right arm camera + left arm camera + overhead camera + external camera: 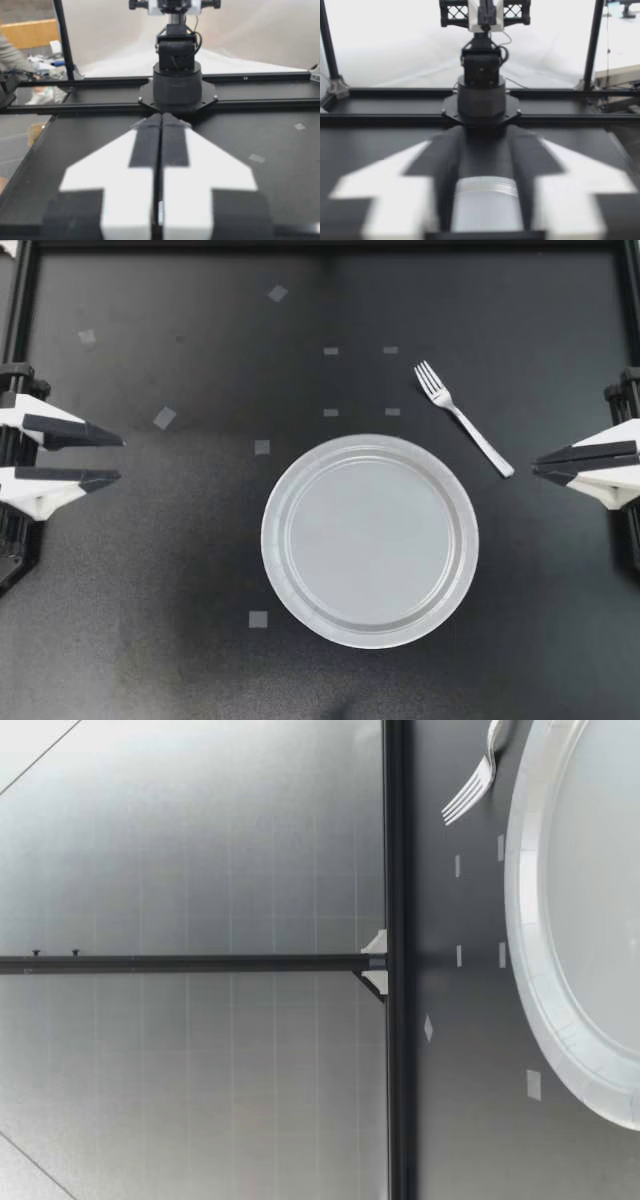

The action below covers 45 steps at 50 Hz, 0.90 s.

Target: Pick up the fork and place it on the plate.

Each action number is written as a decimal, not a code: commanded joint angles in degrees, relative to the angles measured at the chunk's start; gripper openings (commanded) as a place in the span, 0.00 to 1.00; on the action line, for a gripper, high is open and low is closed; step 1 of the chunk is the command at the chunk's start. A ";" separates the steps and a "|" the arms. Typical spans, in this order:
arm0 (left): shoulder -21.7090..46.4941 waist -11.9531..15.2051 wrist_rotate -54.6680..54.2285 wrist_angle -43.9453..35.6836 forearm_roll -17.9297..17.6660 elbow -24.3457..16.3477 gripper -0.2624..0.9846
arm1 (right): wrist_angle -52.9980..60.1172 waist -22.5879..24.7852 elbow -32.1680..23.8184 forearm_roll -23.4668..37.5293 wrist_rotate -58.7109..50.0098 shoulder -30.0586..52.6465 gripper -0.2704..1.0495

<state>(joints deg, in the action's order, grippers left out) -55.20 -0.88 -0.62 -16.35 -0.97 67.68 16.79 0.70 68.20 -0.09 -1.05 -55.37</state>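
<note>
**Fork on table, not on plate; both arms parked at the sides**

Top view: fork (pixel 462 418) lies flat on the dark table (pixel 150 570), just off the plate (pixel 274 540) on its right-arm side. There's a narrow gap btwn them, no contact. Tines point away from the plate and the handle end angles toward the right gripper (pixel 536 465). Handle tip is near that gripper's fingertips but clear of them. Plate sits approx mid-table w/ nothing on it.

Left gripper (pixel 120 458) is at the table's left edge, well apart from plate and fork. Its fingers are spread w/ a clear gap and hold nothing. Left wrist view agrees: left gripper (pixel 482 150) has its two fingers slightly apart, dark table btwn them. A pale shape sits low btwn the fingers, can't tell what it is.

Right gripper's fingers are pressed together, nothing btwn them. Right wrist view shows the same: right gripper (pixel 161 122) w/ fingers meeting along one seam, empty table ahead.

Low view: fork tines (pixel 470 792) rest on the table beyond the plate's far rim (pixel 525 920), farther from that camera. No gripper shows there.

Small tape squares (pixel 164 418) dot the table around the plate.
</note>
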 commanded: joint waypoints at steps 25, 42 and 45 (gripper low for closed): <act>0.44 3.52 0.00 16.35 -12.74 -4.22 0.25 | -51.68 -24.87 -19.25 -16.17 -8.17 20.21 0.19; 2.11 -1.05 -2.29 10.99 -13.01 -0.88 0.31 | -51.06 -28.48 -22.32 -13.80 -8.61 40.61 0.46; 2.55 -3.08 -2.99 10.11 -13.01 -0.88 0.32 | -50.89 -28.83 -23.20 -13.80 -8.61 43.24 0.47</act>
<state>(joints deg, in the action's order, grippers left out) -54.05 0.62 -2.37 -4.04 -14.06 67.50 -34.80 -26.81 47.64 -13.97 -9.58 -17.40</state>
